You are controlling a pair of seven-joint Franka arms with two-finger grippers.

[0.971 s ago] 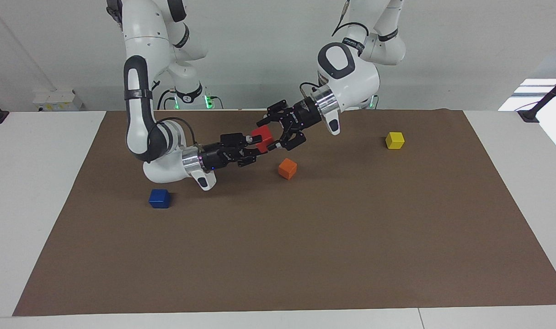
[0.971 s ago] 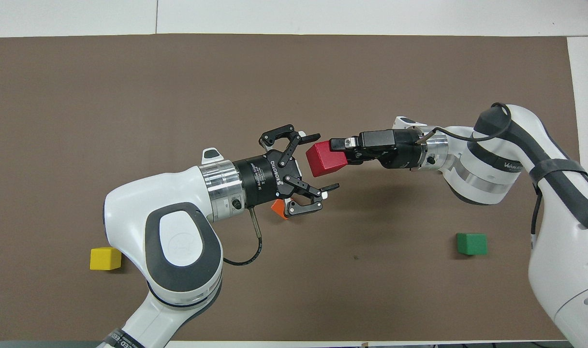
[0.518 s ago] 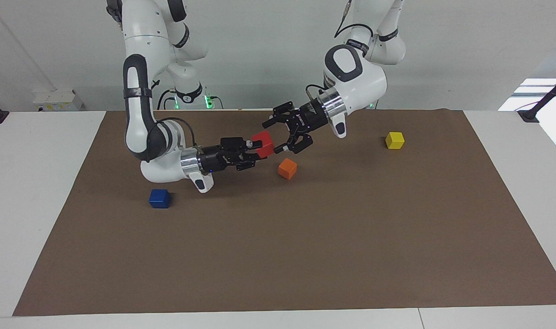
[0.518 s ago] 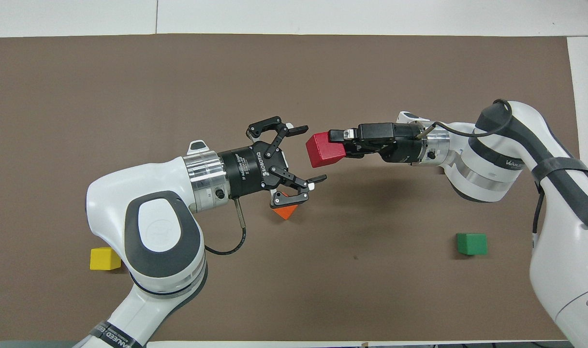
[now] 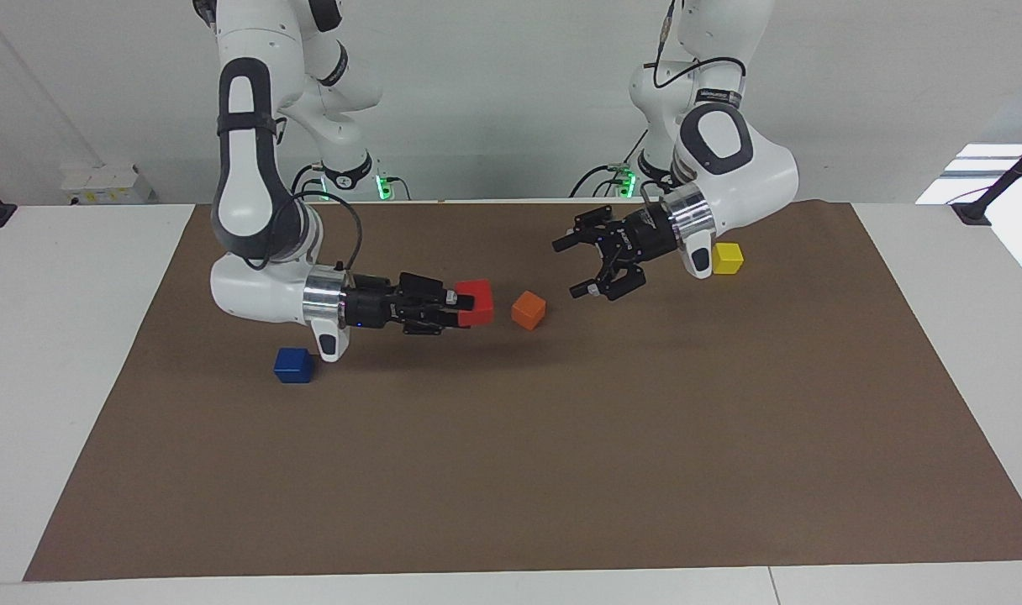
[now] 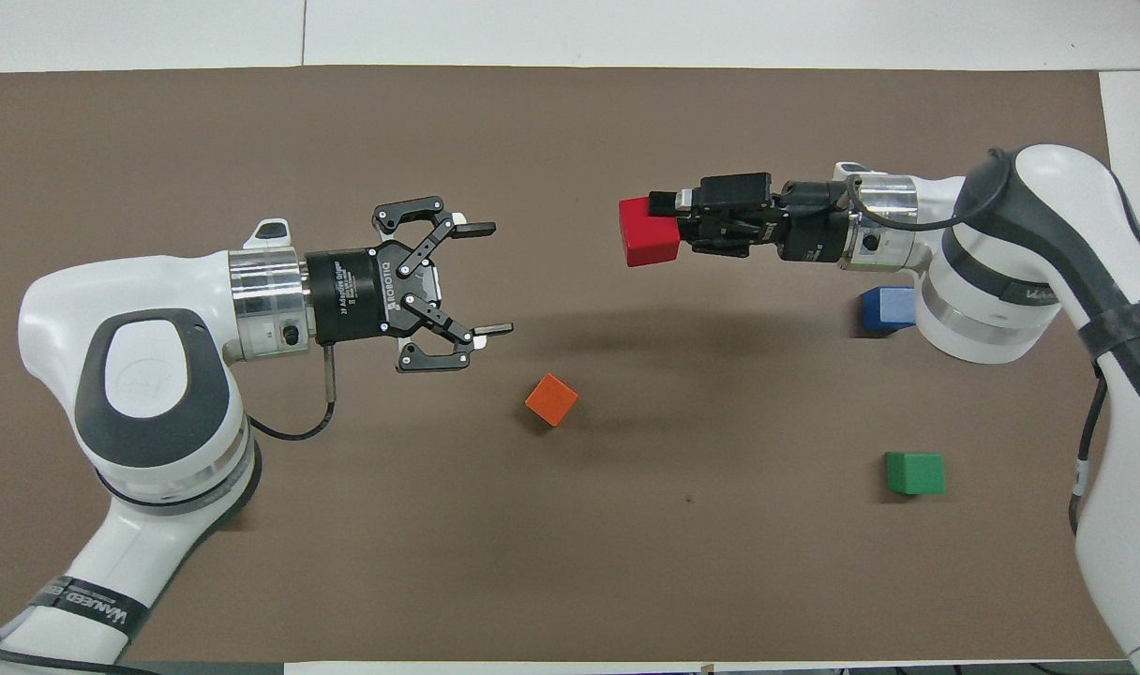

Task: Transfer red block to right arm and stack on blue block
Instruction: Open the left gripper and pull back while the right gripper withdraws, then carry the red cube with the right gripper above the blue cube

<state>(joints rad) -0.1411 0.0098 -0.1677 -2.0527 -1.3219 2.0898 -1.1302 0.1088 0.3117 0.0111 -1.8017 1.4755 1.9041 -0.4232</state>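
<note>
Facing view shows the right end effector point(image 5: 467, 304) clamped on the small bright red cube point(image 5: 475, 302), held in the air above the brown mat beside the orange cube point(image 5: 529, 310), while the left end effector point(image 5: 585, 266) hangs wide and empty, backing away. To stack well, the right arm should carry the red cube over the small deep blue cube point(image 5: 293, 365), which sits on the tabletop under its wrist, square the faces, lower until they touch, then let go.

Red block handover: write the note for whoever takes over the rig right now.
Right gripper: shut on the red block, in the air above the mat.
Left gripper: open, empty, up over the mat between the orange block and the yellow block.
Blue block: on the mat, toward the right arm's end, nothing on it.
Done: transfer to the right arm.
Left: carry the red block over the blue block, set it on top, release.
</note>
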